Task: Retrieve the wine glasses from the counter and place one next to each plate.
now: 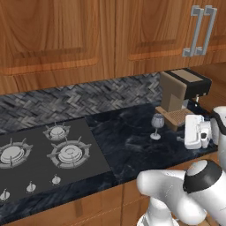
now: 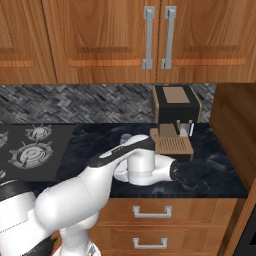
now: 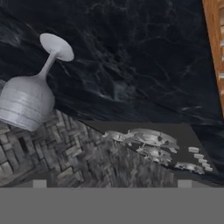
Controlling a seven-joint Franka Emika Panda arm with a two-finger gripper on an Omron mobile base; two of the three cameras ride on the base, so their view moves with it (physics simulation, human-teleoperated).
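One wine glass (image 1: 156, 126) stands upright on the black marble counter (image 1: 132, 145), just left of the coffee machine. In the hand view the wine glass (image 3: 30, 96) shows upside down at the upper left, with its round foot toward the top. My gripper (image 1: 184, 132) hovers a short way right of the glass, at about its height, and does not touch it. Its fingertips (image 3: 39, 183) stand far apart with nothing between them, so the gripper (image 3: 111, 184) is open. The plates are out of view.
A brown and black coffee machine (image 1: 181, 95) stands against the backsplash, close behind the hand. The gas hob (image 1: 44, 154) takes up the counter's left part. Wooden wall cabinets (image 2: 100, 40) hang above, and a wooden side panel (image 2: 232, 130) closes the counter's right end.
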